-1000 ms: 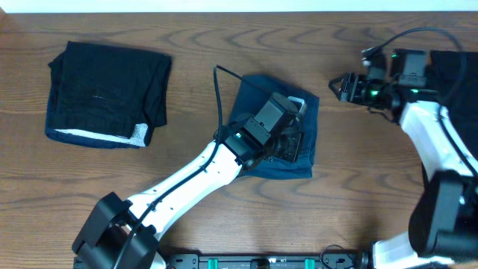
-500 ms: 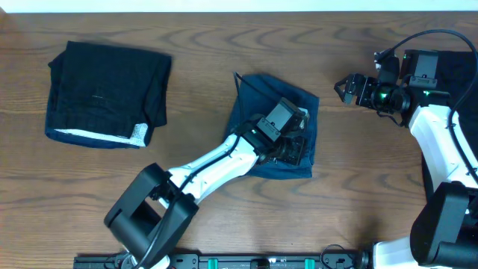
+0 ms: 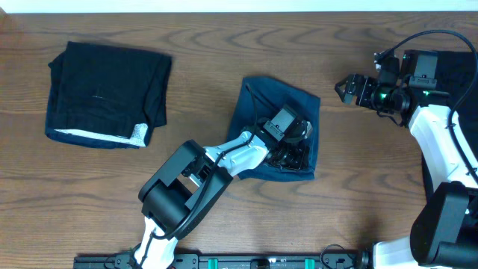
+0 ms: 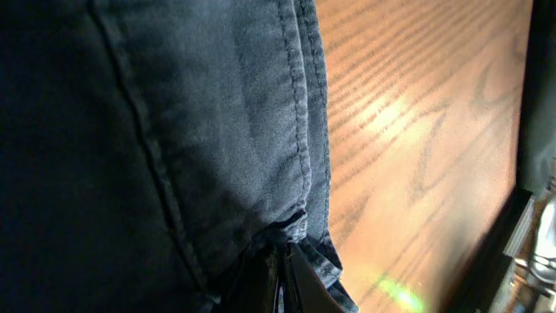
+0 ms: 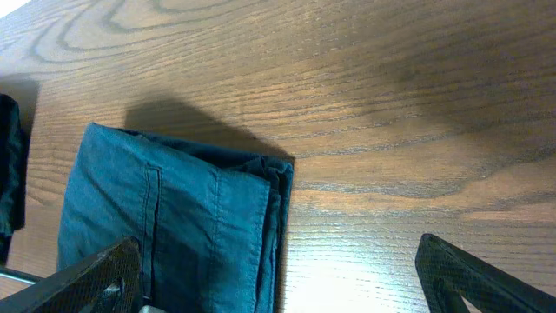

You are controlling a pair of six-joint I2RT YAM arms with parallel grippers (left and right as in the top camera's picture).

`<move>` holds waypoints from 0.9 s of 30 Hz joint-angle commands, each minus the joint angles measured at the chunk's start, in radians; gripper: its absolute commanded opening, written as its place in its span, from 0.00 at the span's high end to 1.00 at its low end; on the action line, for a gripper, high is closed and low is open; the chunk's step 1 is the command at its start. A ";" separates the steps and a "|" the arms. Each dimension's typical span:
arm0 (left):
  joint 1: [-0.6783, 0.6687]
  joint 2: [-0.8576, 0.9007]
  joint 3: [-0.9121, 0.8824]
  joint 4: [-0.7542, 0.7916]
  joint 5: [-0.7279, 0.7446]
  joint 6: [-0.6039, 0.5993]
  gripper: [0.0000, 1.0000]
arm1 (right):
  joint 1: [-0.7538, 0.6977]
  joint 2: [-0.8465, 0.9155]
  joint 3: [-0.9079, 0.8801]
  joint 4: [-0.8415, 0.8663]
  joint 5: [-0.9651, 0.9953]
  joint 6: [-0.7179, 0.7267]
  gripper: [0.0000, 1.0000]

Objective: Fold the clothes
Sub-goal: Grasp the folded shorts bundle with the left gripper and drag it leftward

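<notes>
Left claw (image 3: 296, 152) sat closed, pinching the stitched hem of the navy cloth (image 3: 261, 101), which lay folded in the middle of the table (image 3: 224, 37). Right claw (image 3: 340, 88) gaped wide, holding nothing, over bare wood just right of that cloth. 1 white-edged black piece (image 3: 104, 90) lay folded far left; 1 plain black piece (image 3: 457, 71) at the right edge.

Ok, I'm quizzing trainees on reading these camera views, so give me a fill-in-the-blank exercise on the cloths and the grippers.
1. The left gripper has its jaws ___ on the navy cloth.
2. The right gripper hangs over the table, holding nothing, jaws ___.
3. In the overhead view, the white-edged black cloth lies to the navy cloth's ___.
Missing words: shut; open; left.
</notes>
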 commanded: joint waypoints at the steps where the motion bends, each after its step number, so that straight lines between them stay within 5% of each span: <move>1: -0.003 0.014 -0.015 -0.025 0.030 -0.004 0.94 | -0.004 0.006 0.005 -0.001 0.003 0.000 0.01; 13: 0.159 -0.320 -0.016 -0.227 0.029 0.032 0.94 | -0.004 0.006 0.005 -0.001 0.003 0.000 0.01; 19: 0.214 -0.312 -0.034 -0.435 -0.105 0.032 0.94 | -0.004 0.006 0.005 -0.001 0.003 0.000 0.01; 27: 0.206 -0.263 -0.134 -0.441 -0.125 0.021 0.94 | -0.004 0.006 0.005 -0.002 0.003 0.000 0.01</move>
